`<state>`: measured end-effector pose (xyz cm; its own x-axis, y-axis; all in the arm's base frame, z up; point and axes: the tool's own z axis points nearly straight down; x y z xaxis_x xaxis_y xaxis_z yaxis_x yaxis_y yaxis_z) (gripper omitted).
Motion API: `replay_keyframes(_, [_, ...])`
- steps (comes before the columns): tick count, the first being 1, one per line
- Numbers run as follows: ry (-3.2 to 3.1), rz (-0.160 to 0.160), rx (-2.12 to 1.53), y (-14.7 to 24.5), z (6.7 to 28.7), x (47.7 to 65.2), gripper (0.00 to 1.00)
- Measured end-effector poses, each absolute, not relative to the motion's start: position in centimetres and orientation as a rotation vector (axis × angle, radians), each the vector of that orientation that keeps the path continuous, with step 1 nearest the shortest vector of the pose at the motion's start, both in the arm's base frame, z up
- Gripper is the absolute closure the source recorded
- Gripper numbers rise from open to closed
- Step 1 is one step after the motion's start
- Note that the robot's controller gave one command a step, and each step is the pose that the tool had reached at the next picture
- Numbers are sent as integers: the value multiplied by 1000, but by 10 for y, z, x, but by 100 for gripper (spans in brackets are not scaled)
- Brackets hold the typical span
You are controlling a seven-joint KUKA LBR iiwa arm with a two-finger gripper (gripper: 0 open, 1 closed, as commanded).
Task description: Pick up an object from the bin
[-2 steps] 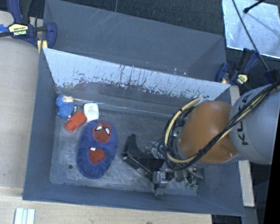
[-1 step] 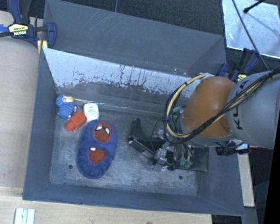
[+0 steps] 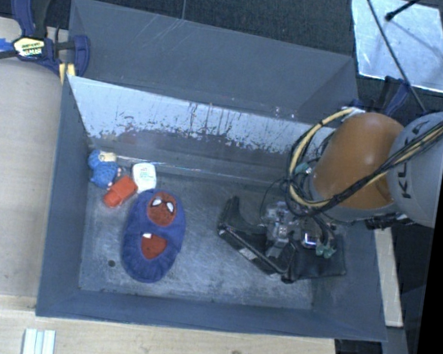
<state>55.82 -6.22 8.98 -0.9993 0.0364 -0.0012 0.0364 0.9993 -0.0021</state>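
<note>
Rightward in the bin (image 3: 68, 215), gripper (image 3: 284, 233) hangs over a black angular object (image 3: 237, 235); its grip cannot be told

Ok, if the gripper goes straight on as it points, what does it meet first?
Probably the black angular object; the gripper points down at it. The blue slipper lies apart, beside it. Depth is unclear.

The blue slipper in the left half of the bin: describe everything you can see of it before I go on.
The blue slipper looks soft and plush, an oval lying flat on the bin floor, its long axis running near to far. It bears two red patches, the farther one like a masked face with white eyes. An orange toy lies against its far left end and a white tag-like piece sits just beyond. The pincer is well apart, to its right.
</note>
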Motion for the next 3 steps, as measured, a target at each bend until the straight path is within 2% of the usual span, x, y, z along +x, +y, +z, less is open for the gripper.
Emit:
replay_keyframes(1, [3145, 0, 127, -60, 114, 508, 100])
replay_keyframes(2, [3143, -1, 91, -66, 137, 495, 100])
replay_keyframes(3, [3137, -2, 41, -67, 198, 490, 100])
